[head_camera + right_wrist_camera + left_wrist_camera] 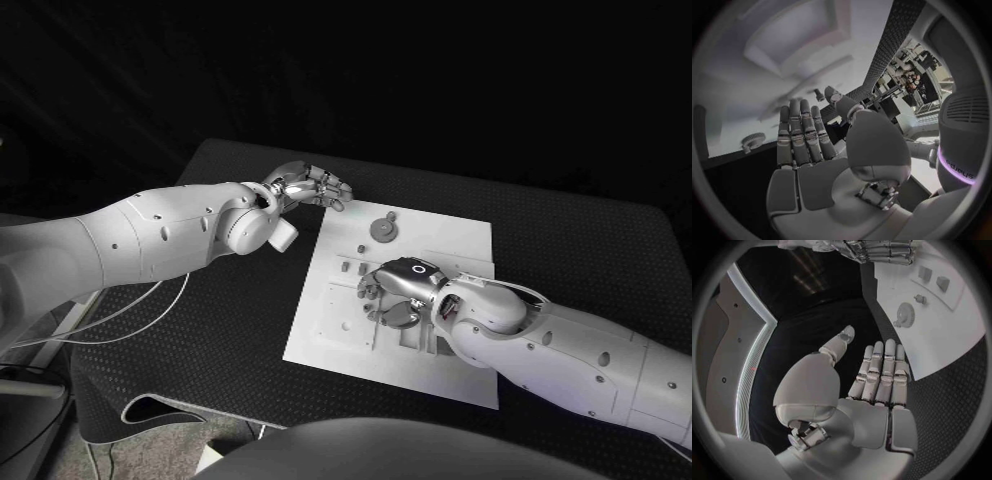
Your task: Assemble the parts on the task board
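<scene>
Currently empty, fingers extended: left hand (309,186) upper centre, right hand (394,290) over board (440,235) centre. Lower slowly; pinch one gear (384,229) squarely.

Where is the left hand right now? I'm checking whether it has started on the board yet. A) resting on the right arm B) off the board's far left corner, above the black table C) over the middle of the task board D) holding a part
B: in the head view the left hand sits beyond the far left corner of the task board, and the left wrist view shows its fingers straight, holding nothing.
</scene>
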Robot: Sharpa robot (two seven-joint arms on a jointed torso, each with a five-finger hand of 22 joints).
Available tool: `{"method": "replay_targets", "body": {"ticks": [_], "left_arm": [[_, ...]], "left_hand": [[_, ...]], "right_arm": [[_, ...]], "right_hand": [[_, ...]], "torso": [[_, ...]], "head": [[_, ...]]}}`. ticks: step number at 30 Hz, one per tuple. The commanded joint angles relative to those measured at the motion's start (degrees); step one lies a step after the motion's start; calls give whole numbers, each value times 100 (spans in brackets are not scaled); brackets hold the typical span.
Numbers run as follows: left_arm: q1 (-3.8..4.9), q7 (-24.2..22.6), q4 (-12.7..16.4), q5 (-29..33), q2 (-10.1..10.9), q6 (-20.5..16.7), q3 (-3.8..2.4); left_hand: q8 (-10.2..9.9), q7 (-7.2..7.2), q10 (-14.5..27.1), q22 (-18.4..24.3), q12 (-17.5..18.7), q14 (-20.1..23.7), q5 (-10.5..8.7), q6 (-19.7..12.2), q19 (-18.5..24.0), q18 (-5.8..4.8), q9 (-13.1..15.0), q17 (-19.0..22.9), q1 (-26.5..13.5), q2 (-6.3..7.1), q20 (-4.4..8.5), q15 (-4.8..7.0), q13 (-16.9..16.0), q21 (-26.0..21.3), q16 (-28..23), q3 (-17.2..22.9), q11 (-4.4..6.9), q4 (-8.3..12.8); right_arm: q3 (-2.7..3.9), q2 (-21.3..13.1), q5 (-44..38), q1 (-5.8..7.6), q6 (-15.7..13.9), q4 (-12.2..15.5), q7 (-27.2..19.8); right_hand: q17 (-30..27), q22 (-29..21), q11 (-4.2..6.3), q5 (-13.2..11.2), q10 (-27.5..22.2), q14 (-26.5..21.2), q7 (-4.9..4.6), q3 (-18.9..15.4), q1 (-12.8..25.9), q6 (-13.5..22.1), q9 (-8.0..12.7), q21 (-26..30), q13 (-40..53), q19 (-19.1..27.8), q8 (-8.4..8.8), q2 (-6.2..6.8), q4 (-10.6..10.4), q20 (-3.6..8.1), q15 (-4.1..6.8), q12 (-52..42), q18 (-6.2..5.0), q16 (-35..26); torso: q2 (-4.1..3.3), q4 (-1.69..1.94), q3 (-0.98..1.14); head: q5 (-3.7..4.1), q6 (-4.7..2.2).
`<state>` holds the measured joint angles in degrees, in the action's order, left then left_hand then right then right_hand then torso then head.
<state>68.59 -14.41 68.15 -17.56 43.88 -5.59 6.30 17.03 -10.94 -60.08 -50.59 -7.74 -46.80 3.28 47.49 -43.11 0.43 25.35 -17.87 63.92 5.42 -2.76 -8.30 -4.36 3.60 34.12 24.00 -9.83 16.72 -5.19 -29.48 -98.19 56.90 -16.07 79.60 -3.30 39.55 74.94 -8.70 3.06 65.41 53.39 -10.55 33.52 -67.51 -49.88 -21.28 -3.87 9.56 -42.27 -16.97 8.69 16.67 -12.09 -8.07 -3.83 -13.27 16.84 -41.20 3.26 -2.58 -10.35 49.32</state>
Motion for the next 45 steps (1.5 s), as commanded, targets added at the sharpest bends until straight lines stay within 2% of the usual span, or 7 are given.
{"method": "replay_targets", "body": {"ticks": [1,13,20,23,33,40,45], "left_arm": [[6,-31,-2,36,4,90,-3],[6,9,-9,36,31,101,-3],[6,0,-47,36,35,101,-3],[6,-6,-48,36,34,109,-2],[3,-36,-58,36,47,140,-2],[3,-53,-37,36,64,138,-2],[3,-56,-43,36,60,145,-2]], "left_hand": [[-10,-22,41,9,39,8,-21,-29,18,-43,-7,-6,7,-52,-27,-34,7,14,-23,-31,6,-9],[-7,-23,59,28,49,15,-22,-27,26,-43,-8,-21,-22,-53,-36,-41,13,17,-42,-49,-3,-17],[-5,-21,44,38,40,10,-22,-25,23,-43,-8,-32,-39,-64,-35,-41,10,22,-48,-56,2,-19],[-4,-21,41,40,38,9,-22,-25,23,-43,-8,-34,-42,-67,-35,-40,9,23,-49,-57,3,-19],[-10,-25,33,50,33,7,-22,-36,21,-43,-12,-45,-51,-71,-33,-39,8,25,-57,-63,8,-16],[-11,-26,32,56,32,14,-22,-40,27,-43,-13,-48,-52,-73,-34,-41,8,23,-66,-64,9,-13],[-10,-26,31,59,31,16,-22,-40,28,-43,-13,-50,-52,-76,-35,-42,8,23,-69,-65,9,-14]], "right_arm": [[-5,-108,110,-12,-123,85,-18],[171,-662,1598,400,-544,621,-750],[452,-1037,1631,639,-456,822,-646],[540,-1210,1367,705,-130,794,-457],[551,-1474,475,744,342,776,-259],[457,-1587,-77,682,594,716,92],[408,-1558,-261,586,575,610,206]], "right_hand": [[27,140,17,-7,-18,36,-6,-29,11,24,10,-10,-7,50,11,85,-3,4,21,-31,108,30],[68,142,25,-6,0,35,-20,-34,125,72,24,-35,-7,56,24,110,-28,8,17,-53,121,20],[103,146,55,-6,58,88,-29,-10,139,70,23,-65,10,16,11,72,-29,20,40,-90,111,43],[133,147,97,-6,136,154,-15,-4,145,37,13,-97,32,-35,-17,60,-24,29,75,-133,98,72],[179,142,152,-5,244,248,-8,-26,269,39,10,-99,58,-3,-37,165,-57,30,126,-175,119,87],[166,142,-59,-2,-203,-115,61,90,387,103,20,15,-77,529,-41,451,-234,-3,-61,11,298,-150],[186,147,-79,-6,-274,-173,92,133,377,123,21,-5,-100,615,-45,515,-305,1,-84,-5,327,-175]], "torso": [[1,-9,-1],[2,-25,4],[2,-23,4],[1,-16,7],[-11,-24,20],[-3,-19,6],[-6,-8,7]], "head": [[10,-17],[104,-121],[173,-173],[209,-200],[275,-240],[337,-259],[358,-257]]}}
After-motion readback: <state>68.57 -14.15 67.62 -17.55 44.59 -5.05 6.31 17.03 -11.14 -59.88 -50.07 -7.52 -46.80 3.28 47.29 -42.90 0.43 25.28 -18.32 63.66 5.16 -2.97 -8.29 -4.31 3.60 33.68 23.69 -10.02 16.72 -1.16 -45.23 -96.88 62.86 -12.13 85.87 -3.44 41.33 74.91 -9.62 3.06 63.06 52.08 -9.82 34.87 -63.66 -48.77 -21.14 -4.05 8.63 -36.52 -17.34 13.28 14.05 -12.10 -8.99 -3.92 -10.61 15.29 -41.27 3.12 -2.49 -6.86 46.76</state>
